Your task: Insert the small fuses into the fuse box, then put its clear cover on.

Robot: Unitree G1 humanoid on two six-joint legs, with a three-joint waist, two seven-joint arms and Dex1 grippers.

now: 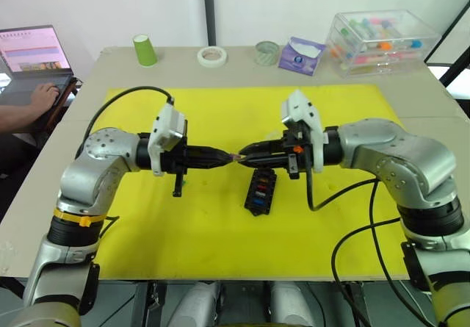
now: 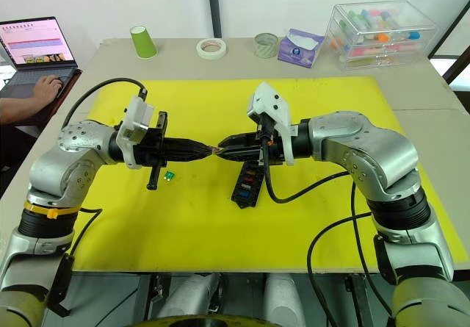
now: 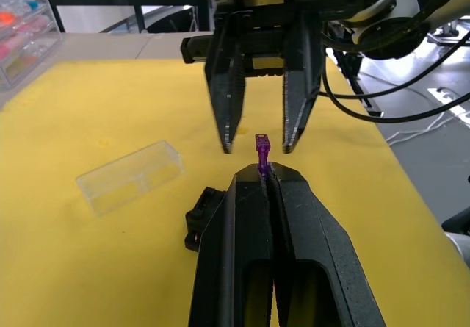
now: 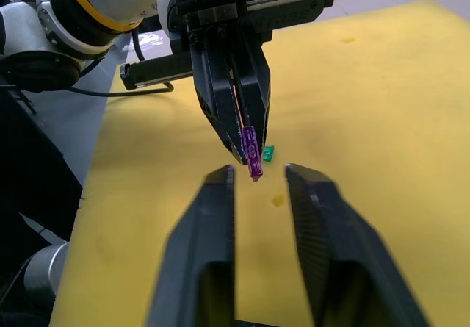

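Left gripper: black fingers pinched on a purple fuse, tip to tip with the right gripper, whose fingers stand apart either side of it. Below, the ribbed black fuse box lies on a matte yellow mat; green fuse nearby; clear cover beside. Beige table beyond.
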